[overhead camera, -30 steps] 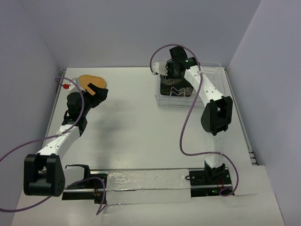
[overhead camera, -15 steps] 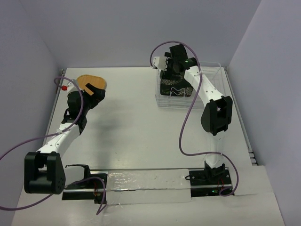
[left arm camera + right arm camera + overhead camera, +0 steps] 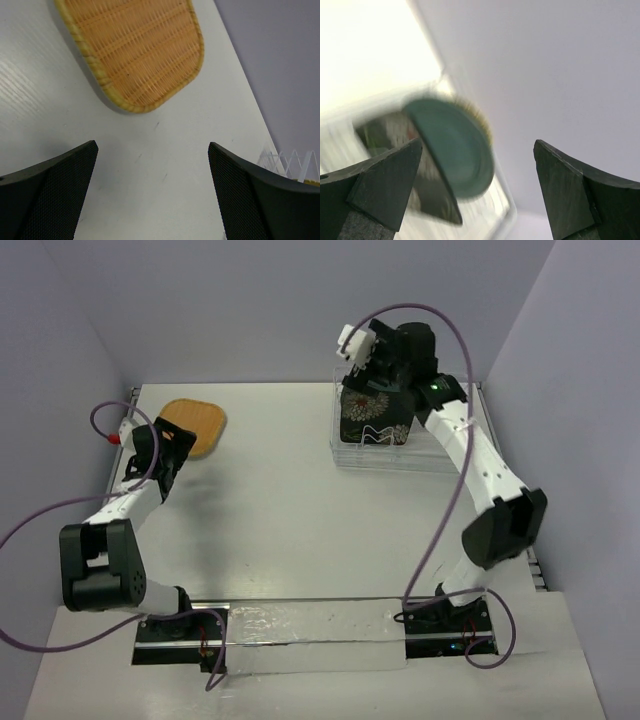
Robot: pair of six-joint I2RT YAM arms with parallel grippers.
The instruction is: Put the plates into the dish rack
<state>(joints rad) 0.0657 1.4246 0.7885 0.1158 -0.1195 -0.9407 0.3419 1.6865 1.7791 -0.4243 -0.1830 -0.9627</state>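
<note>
A: Near edge first: both arm bases sit on the table. The left arm bends off to the far left, the right arm stretches to the far right
B: Left gripper?
A: Fingers spread wide, nothing between them, only bare table beneath. It hangs low, just on the near side of the orange plate
B: How does the plate lie?
A: Flat on the table in the far-left corner, woven face up, apart from both fingers
B: Farther out, on the right?
A: Dish rack, clear plastic, by the far-right walls. The black plate with floral pattern stands on edge in its left part, face toward the near side
B: Others in it?
A: The wrist view is blurred. The teal plate stands on edge next to the black one, and the yellow plate shows as a rim behind the teal — cannot tell which slots
B: Right gripper?
A: Raised above the rack's far-left end — fingers wide apart, gripping nothing, clear of the plates
</note>
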